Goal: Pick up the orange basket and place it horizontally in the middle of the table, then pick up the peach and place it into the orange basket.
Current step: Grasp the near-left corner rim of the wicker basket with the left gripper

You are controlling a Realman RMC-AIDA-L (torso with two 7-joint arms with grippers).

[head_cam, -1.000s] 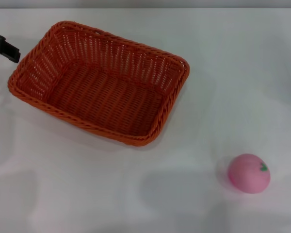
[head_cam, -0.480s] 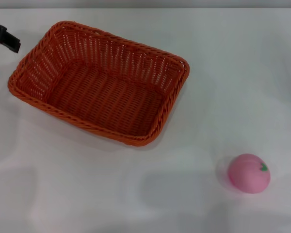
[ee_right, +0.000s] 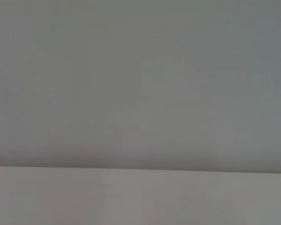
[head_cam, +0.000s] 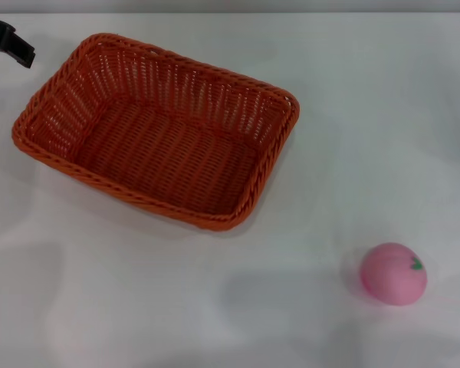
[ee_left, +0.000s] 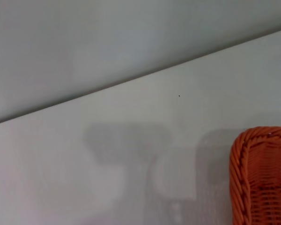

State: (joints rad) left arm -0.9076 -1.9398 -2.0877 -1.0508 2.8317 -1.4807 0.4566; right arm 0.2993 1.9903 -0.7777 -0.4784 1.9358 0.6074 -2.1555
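The orange basket lies empty on the white table, left of centre in the head view, its long side running at a slant. One of its corners shows in the left wrist view. The pink peach rests on the table at the near right, well apart from the basket. A black part of my left gripper shows at the far left edge, just beyond the basket's far left corner and not touching it. My right gripper is out of view.
The table's far edge meets a plain grey wall. The right wrist view holds only that wall and a strip of table.
My left gripper has drawn back toward the far left corner of the head view, away from the basket's rim. Basket and peach have not moved.
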